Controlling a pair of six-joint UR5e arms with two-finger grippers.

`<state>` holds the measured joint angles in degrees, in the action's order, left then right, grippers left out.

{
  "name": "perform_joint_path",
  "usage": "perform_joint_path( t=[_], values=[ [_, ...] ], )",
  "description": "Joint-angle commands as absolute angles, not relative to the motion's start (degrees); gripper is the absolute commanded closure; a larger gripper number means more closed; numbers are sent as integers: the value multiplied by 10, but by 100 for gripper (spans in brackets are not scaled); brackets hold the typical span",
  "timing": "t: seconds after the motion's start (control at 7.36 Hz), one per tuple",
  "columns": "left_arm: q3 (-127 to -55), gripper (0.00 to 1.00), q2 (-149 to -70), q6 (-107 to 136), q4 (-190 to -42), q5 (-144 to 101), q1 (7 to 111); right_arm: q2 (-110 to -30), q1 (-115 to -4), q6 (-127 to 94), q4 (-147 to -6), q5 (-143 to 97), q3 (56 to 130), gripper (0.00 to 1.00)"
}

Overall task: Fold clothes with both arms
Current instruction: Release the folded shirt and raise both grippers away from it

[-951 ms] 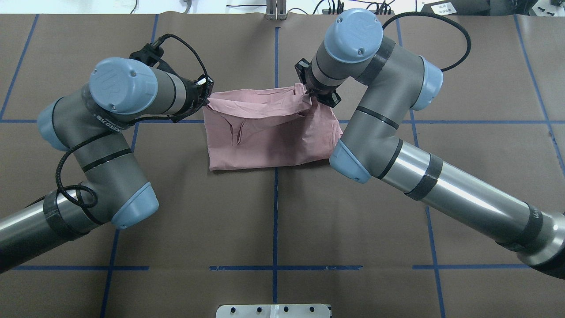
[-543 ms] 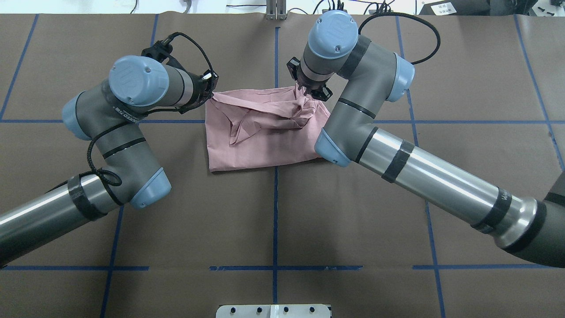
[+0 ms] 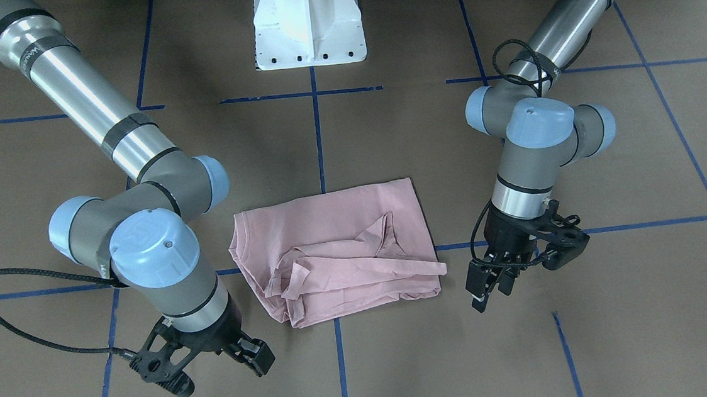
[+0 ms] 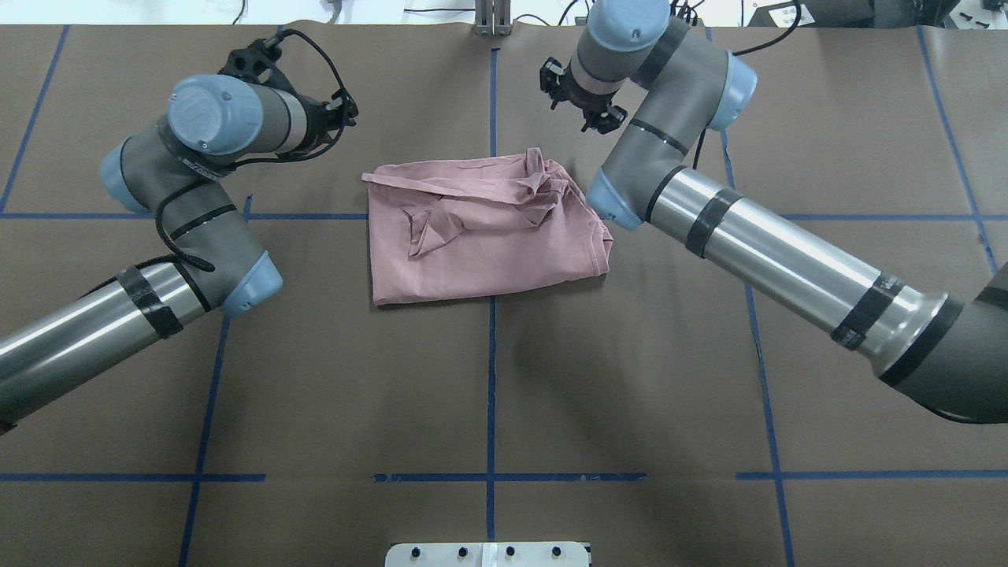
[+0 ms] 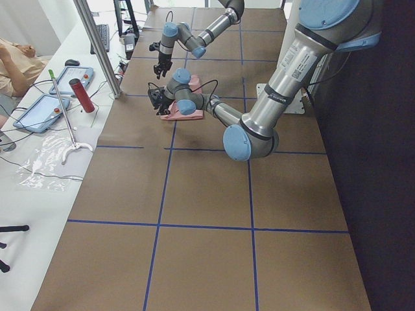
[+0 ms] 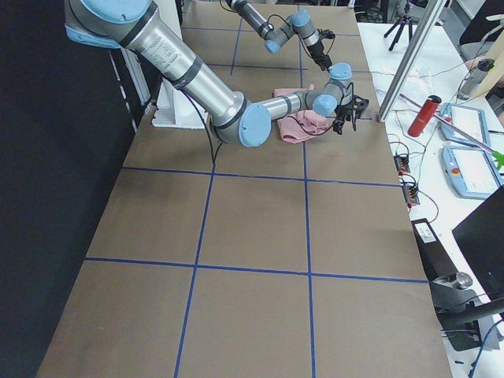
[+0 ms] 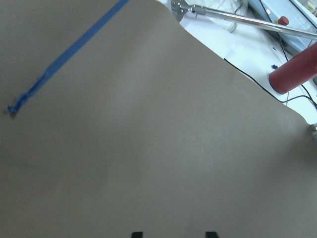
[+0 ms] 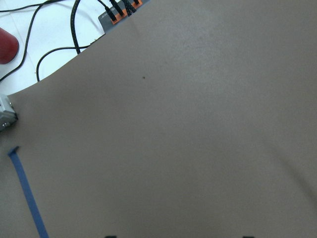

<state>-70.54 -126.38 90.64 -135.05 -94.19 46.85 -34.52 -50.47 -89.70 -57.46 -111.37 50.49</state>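
Observation:
The pale pink T-shirt (image 4: 488, 236) lies folded in a rough rectangle at the table's middle, with a crumpled flap (image 4: 472, 201) over its far half. Only plain pink shows; the print is hidden. In the front-facing view the T-shirt (image 3: 339, 256) sits between both arms. My left gripper (image 4: 344, 110) hovers off the shirt's far left corner, open and empty. Its fingertips (image 7: 136, 234) stand apart over bare table. My right gripper (image 4: 581, 109) hangs off the far right corner, also open, with its fingertips (image 8: 110, 236) wide apart. From the front, the left gripper (image 3: 490, 290) and right gripper (image 3: 251, 357) are clear of the cloth.
Brown table covering with blue tape lines (image 4: 491, 394). The white pedestal base (image 3: 308, 22) stands at the robot's side. Beyond the far edge, a white bench holds a red bottle (image 5: 81, 95), tablets (image 5: 40, 111) and cables (image 8: 74, 34). A person sits there (image 5: 16, 61).
Both grippers let go of the shirt's far edge and drew back toward the table's far side. The released flap has dropped onto the shirt, crumpled.

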Motion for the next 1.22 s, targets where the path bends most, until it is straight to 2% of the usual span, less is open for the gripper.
perform_joint_path(
  t=[0.0, 0.27, 0.54, 0.82, 1.09],
  values=[
    [-729, 0, -1253, 883, -1355, -956, 480, -391, -514, -884, -573, -1129, 567, 0],
    [-806, 0, -1175, 731, -1354, -1106, 543, -459, -572, -786, -576, -1203, 621, 0],
    [-825, 0, -1104, 551, -1353, -1243, 645, -552, -665, -577, -580, -1306, 649, 0],
    [-830, 0, -1043, 297, -1320, -1350, 779, -625, -789, -265, -671, -1378, 665, 0],
    [-876, 0, -1013, 126, -1183, -1358, 864, -675, -861, -68, -791, -1373, 710, 0]
  ],
)
